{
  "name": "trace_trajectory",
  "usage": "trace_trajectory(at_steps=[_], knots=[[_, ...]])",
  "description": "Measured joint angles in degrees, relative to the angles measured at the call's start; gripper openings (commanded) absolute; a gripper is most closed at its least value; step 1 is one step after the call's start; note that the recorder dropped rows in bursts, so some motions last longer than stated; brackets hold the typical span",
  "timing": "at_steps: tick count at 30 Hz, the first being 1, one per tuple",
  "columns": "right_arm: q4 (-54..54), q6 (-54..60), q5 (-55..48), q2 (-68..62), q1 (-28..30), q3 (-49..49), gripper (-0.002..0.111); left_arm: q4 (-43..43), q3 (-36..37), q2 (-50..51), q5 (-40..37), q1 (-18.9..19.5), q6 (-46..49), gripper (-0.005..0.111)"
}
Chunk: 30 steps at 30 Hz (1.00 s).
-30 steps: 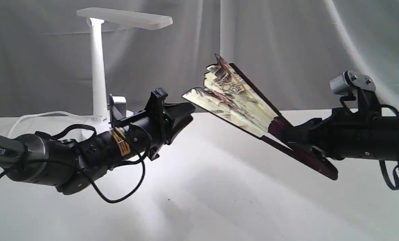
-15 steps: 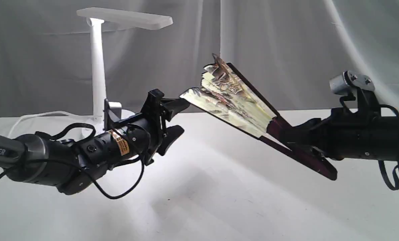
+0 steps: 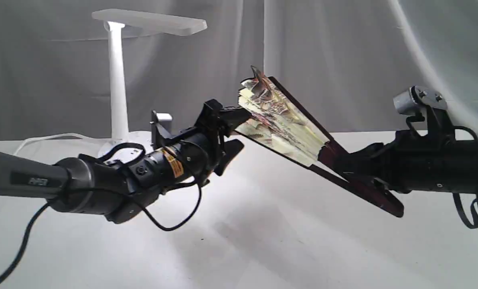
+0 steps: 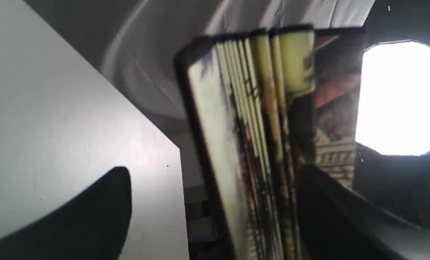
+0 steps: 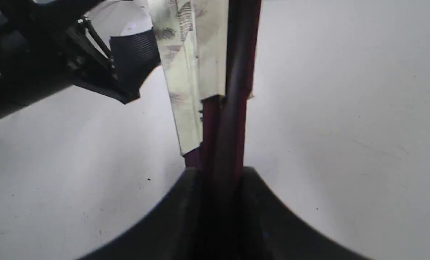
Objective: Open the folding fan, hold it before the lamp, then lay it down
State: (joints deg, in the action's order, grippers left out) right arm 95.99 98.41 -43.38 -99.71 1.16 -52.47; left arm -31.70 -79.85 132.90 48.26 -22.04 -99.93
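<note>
**Little print, none legible**

Pale lettering on the grey link of the left arm, turned and too blurred to spell out. Yellow-orange sticker with black print near that arm's wrist, too small to read. On the folding fan, painted scenery only; any characters too blurred to tell.

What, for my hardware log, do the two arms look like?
Both are black, rounded. The left arm has a grey link, a yellow label and looping black cables; the right arm carries a grey camera. Fingers are black wedges.
</note>
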Motion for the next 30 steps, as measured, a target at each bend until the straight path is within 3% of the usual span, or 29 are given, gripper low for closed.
trace_trajectory(at_steps=[7,19,27,30], knots=[[0.0,0.0,0.0,0.0,0.0,0.0,0.000,0.3,-4.0,3.5,0.8,-1.1,-1.9,0.063],[0.0,0.0,0.0,0.0,0.0,0.0,0.000,2.7,-4.4,3.6,-1.5,-1.1,-1.9,0.060],[-0.2,0.0,0.0,0.0,0.0,0.0,0.000,2.7,-4.4,4.2,-1.9,-1.2,-2.0,0.037],[-0.3,0.0,0.0,0.0,0.0,0.0,0.000,2.7,-4.4,4.2,-1.9,-1.2,-2.0,0.036]])
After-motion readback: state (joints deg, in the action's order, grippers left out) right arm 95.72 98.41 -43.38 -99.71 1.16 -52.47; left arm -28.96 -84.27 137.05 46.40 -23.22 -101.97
